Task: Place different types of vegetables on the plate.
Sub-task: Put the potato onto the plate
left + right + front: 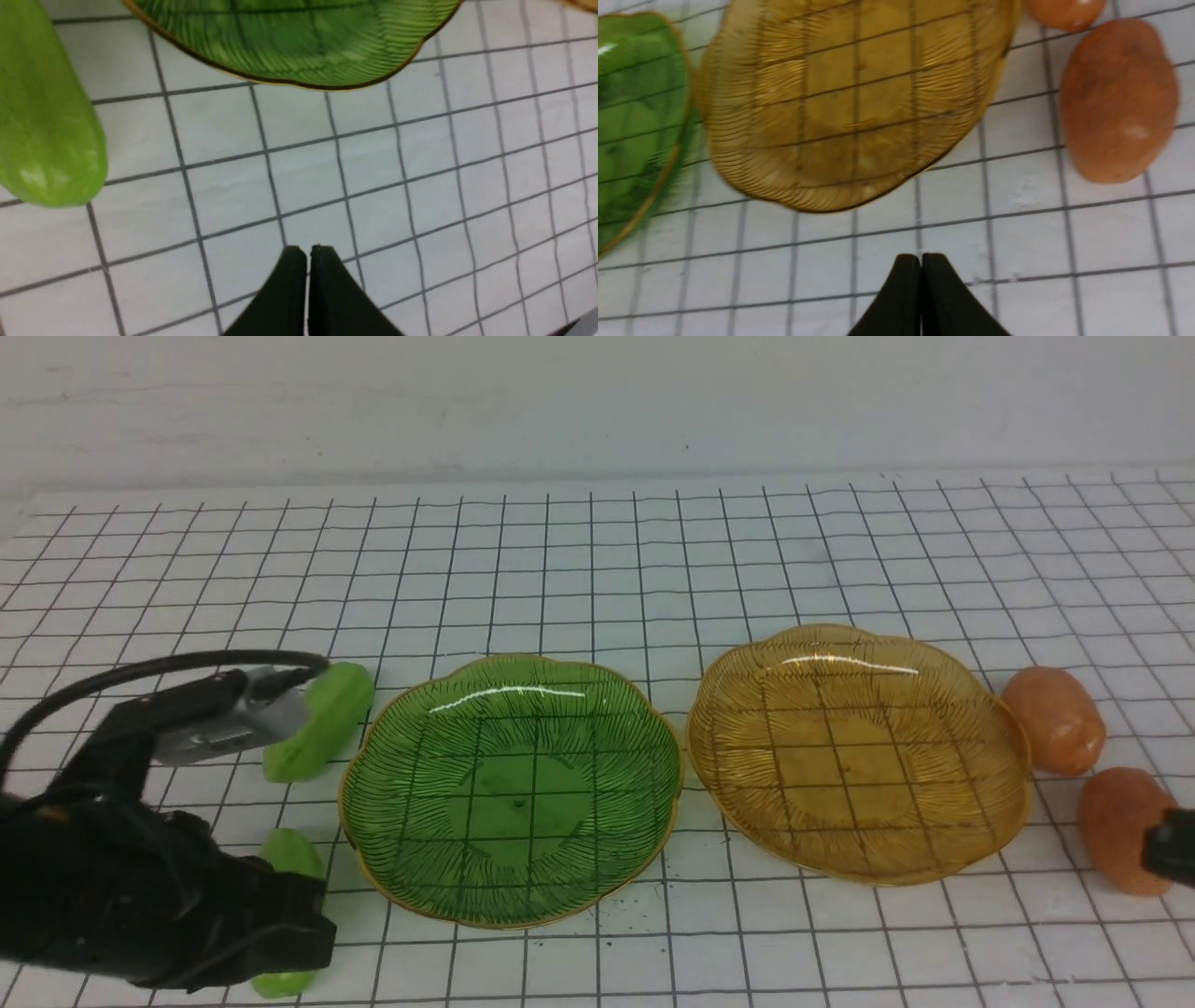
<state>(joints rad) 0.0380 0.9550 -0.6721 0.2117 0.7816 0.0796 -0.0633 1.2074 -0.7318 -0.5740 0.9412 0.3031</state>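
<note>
- Two green cucumbers [322, 719] lie left of the green plate [513, 784]; two potatoes [1055, 719] lie right of the amber plate [859, 747].
- They look light, smooth and probably slippery; grip across the middle.
- The left gripper [307, 249] and right gripper [920, 256] are closed, holding nothing.

Near cucumber [291, 854] half hidden behind left arm [112, 896], far potato [1064, 11] cut off by frame edge in right wrist view

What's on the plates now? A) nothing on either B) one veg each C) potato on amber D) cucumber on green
A: green plate and amber plate are both bare; far cucumber and near cucumber lie left of the green one, far potato and near potato right of the amber one.
</note>
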